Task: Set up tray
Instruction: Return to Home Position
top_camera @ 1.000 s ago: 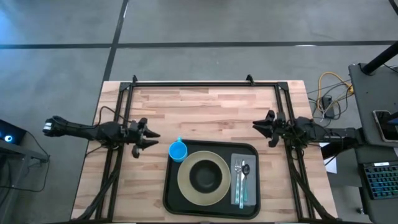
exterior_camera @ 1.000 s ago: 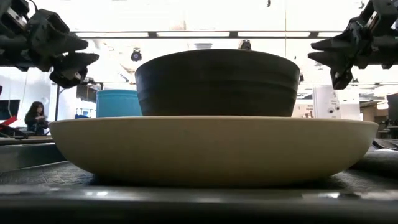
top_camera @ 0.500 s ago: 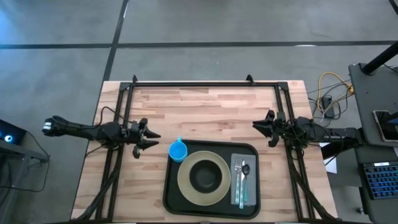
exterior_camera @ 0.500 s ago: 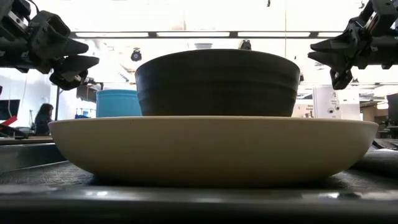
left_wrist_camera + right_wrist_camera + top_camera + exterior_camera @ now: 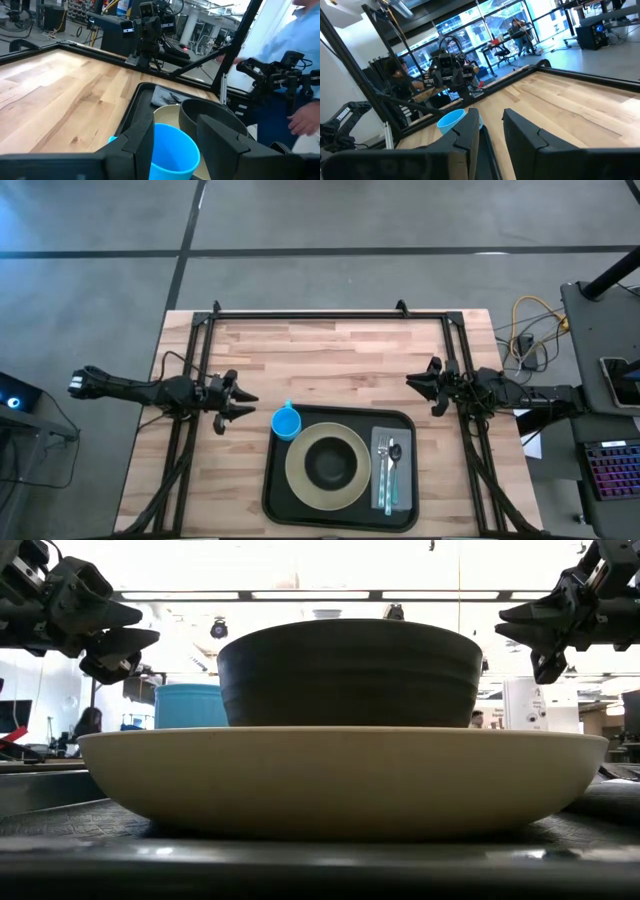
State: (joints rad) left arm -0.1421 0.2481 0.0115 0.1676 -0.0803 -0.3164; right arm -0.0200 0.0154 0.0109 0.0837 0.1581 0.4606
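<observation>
Looking down on the table (image 5: 330, 350), we found the tray (image 5: 275, 502) lying toward the bottom edge of the high view, its long axis running from the left arm's side to the right arm's side. It carried a blue cup (image 5: 286, 423) at the corner nearest the left claw (image 5: 241, 403), a tan plate (image 5: 296, 470) with a dark bowl (image 5: 327, 465) in the middle, and a grey napkin (image 5: 405, 475) with cutlery along it on the right. The left claw hung over bare wood just beside the cup, pointing inward, its fingers apart and holding nothing. The right claw (image 5: 415, 386) hung near the napkin corner, also pointing inward, fingers apart and empty. Neither touched the tray. We judged the setting complete. What mattered for pulling back was that the tray lay inward from each claw, so a retreat outward along each arm's own line would lead away from it. Only the left arm had the cup close by to mind.
</observation>
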